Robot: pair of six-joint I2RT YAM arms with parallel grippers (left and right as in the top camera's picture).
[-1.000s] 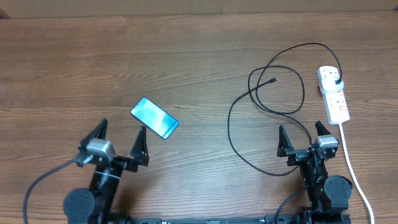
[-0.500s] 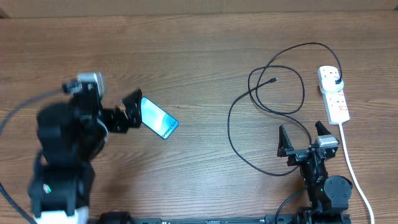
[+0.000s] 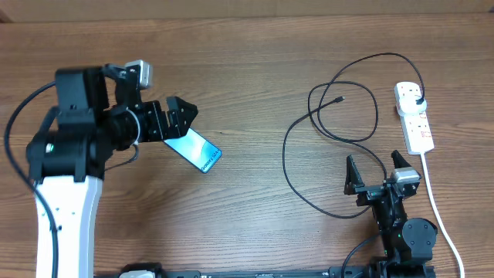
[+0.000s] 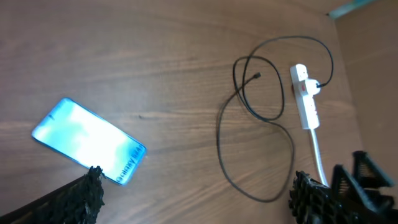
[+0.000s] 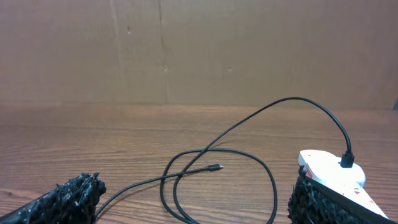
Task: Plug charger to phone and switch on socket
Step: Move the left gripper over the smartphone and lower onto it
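Well, my left gripper (image 3: 176, 123) hovers open over the upper-left end of the phone (image 3: 199, 152), which lies flat on the table (image 3: 247, 46), long axis diagonal, text end lower right. It looks stiff and slick, so I'd pinch its long edges. My right gripper (image 3: 376, 171) sits open beside the limp, light charger (image 3: 285, 158), best held just behind its connector tip (image 3: 340, 100), which points toward the socket (image 3: 417, 123).

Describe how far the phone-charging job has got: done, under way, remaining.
Done: the charger has its plug in the socket. Under way: the open left hand hovers over the phone. Remaining: the connector tip lies loose, apart from the phone; whether the socket is on cannot be read.
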